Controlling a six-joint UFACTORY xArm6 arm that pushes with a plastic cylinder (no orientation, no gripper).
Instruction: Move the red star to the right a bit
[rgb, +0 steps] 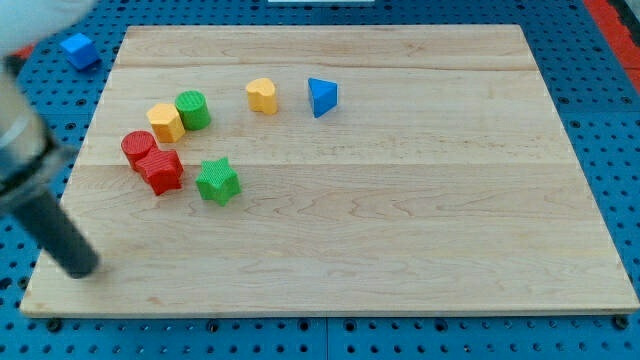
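Landmark for all placements: the red star (161, 171), lying on the left part of the wooden board (400, 230).

1. Red star. Flat on the board, near its left edge, about midway between the board's top and bottom edges.
2. Red cylinder (138, 148). Just up and to the view's left of the red star, touching it or very nearly so; a gap cannot be made out.
3. Green star (217, 181). Just to the view's right of the red star, a little lower, with a narrow strip of bare wood between them.
4. Yellow block (165, 122), shape roughly hexagonal. Above the red star, close to the red cylinder's upper right.
5. Green cylinder (192, 109). Above and slightly right of the red star, hard against the yellow block's right side.
6. Yellow heart-like block (262, 95). Well up and to the right of the red star, standing alone.
7. Blue triangular block (322, 97). Farther right again, near the yellow heart-like block, apart from it.
8. Blue cube (78, 50). Off the board, on the blue perforated table (600, 120), far up and left of the red star.
9. The rod, blurred, slanting in from the view's left. My tip (80, 268) sits well below and left of the red star, near the board's lower left corner, touching no block. The rod carries no hand or jaws; it holds nothing.
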